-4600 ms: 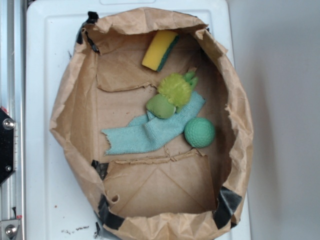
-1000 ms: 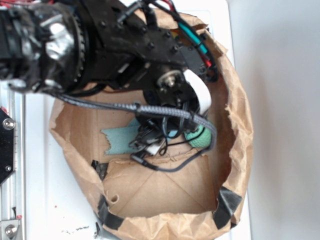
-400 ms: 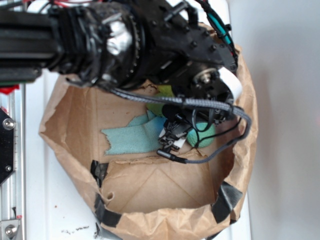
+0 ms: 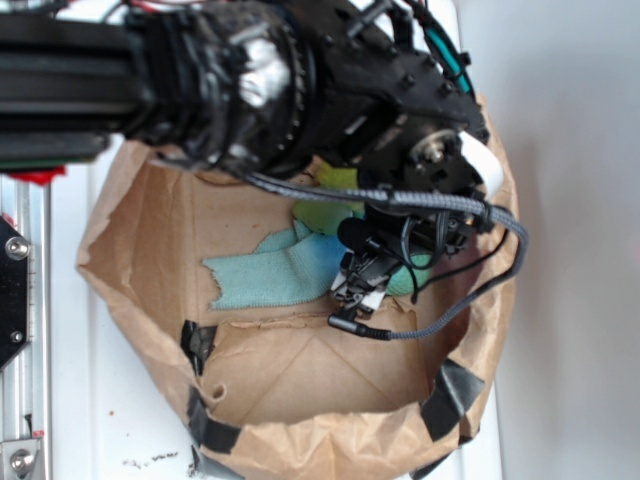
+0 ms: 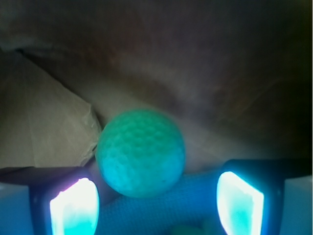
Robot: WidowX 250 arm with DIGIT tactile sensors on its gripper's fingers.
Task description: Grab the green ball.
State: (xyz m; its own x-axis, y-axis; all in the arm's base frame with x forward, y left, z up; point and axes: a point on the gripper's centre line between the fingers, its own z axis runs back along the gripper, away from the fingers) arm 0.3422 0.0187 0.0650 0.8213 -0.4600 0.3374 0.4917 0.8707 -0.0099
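Lining up the grab right now: gripper (image 5: 156, 196) is spread wide with the ball (image 5: 141, 152) between its pads, not touching either, near the bag's (image 4: 130, 215) right wall. Next it probably needs to drop lower, then squeeze.

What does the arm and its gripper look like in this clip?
The arm is black, with ribbed round joint housings, screw-studded plates and a patch of silver tape. A grey braided cable loops beneath it, with thin black, red and teal wires. In the wrist view the gripper has dark fingers with pale, brightly lit pads.
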